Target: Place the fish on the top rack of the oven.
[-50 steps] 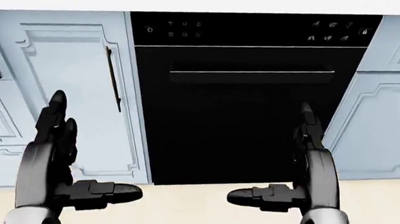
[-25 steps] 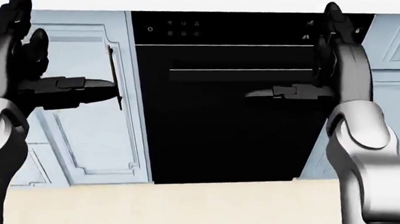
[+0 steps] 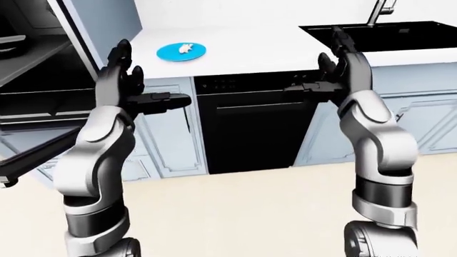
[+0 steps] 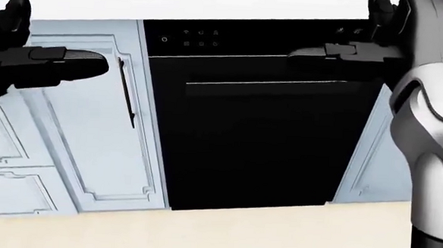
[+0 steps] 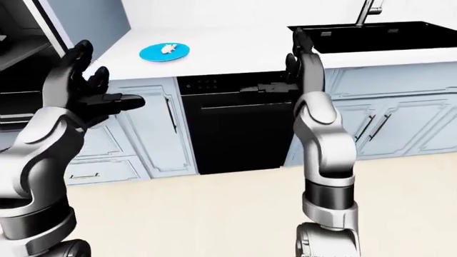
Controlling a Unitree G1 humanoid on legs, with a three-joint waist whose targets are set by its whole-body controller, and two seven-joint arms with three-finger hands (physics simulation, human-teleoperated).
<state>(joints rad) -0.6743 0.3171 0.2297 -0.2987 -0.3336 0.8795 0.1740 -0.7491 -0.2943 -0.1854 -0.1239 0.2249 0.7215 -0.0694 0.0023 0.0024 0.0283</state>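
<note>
I'm facing the worktop (image 3: 242, 53) with the oven (image 3: 36, 96) standing open at left, ready for loading. I'm holding both hands, left (image 3: 118, 80) and right (image 3: 343, 64), raised with fingers spread, empty. Fish (image 3: 187, 48) is sitting on the plate (image 3: 171, 53), well apart.

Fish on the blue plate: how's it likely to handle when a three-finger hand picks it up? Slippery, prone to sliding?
The fish looks small and pale, lying loose on the blue plate, so probably light. The plate looks flat and glossy, so a sideways nudge may slide the fish rather than lift it. Stiff or floppy can't be judged at this size.
</note>
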